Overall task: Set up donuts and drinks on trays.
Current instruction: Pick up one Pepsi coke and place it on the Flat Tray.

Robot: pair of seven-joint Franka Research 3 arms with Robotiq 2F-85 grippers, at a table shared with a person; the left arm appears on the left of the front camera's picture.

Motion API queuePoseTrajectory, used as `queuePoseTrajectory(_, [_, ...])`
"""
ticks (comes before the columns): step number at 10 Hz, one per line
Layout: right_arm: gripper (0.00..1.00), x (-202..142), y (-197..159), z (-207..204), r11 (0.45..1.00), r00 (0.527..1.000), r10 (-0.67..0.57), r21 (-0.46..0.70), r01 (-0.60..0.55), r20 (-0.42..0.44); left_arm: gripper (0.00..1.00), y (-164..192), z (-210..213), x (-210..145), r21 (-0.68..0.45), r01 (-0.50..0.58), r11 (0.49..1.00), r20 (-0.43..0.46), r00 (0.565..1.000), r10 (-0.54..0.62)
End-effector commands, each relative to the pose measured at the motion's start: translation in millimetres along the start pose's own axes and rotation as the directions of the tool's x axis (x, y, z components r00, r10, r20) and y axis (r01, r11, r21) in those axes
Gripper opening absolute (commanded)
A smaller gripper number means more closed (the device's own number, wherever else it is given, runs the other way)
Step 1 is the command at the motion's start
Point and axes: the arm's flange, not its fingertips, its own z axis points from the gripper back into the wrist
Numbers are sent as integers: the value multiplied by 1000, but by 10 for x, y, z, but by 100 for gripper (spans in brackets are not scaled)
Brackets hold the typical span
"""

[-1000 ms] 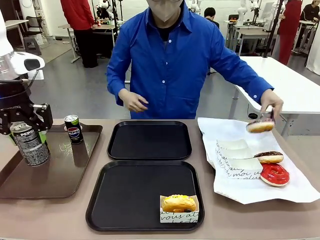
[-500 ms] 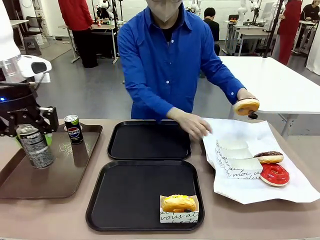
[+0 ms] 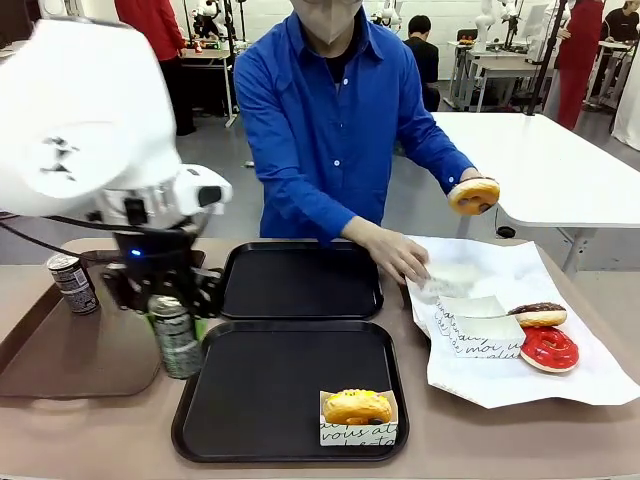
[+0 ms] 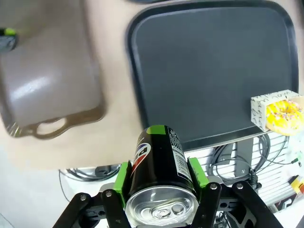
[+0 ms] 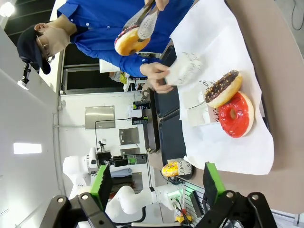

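Note:
My left gripper (image 3: 177, 318) (image 4: 159, 173) is shut on a slim dark drink can (image 3: 178, 340) (image 4: 159, 152), held upright beside the left rim of the near black tray (image 3: 260, 400) (image 4: 213, 71). In that tray's near right corner sits a golden donut (image 3: 357, 406) (image 4: 285, 116) in a lettered white sleeve. The far black tray (image 3: 300, 282) is bare. A second dark can (image 3: 73, 283) stands on the brown tray (image 3: 70, 350) (image 4: 52, 95). The person holds a donut (image 3: 473, 194) (image 5: 129, 42) in tongs and touches a paper sleeve (image 3: 445, 280). My right gripper (image 5: 156, 190) is open.
At the right, white paper (image 3: 480, 375) carries a chocolate donut (image 3: 537, 314) (image 5: 223, 88), a red-glazed donut (image 3: 549, 348) (image 5: 237, 115) and flat sleeves. My left arm's white body (image 3: 90, 130) blocks part of the room behind the table. The table's front edge runs just below the near tray.
My left arm has swung right with the can, from over the brown tray to the near black tray's left rim. The person's tongs lifted the donut; the other hand reached the sleeves.

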Motion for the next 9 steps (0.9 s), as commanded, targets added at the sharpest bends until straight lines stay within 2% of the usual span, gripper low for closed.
queuePoseTrajectory(1, [100, 16, -9, -2, 1000, 1000, 10, 18, -11, 4, 59, -255, -97, 194, -27, 51, 998, 1, 999, -51])
queuePoseTrajectory(5, [100, 16, -9, -2, 1000, 1000, 10, 18, -11, 4, 59, -599, -658, 292, 6, 190, 982, 6, 982, -190])
queuePoseTrajectory(9, [100, 16, -9, -2, 1000, 1000, 10, 18, -11, 4, 59, -566, -961, 284, -13, 312, 950, 39, 950, -311])
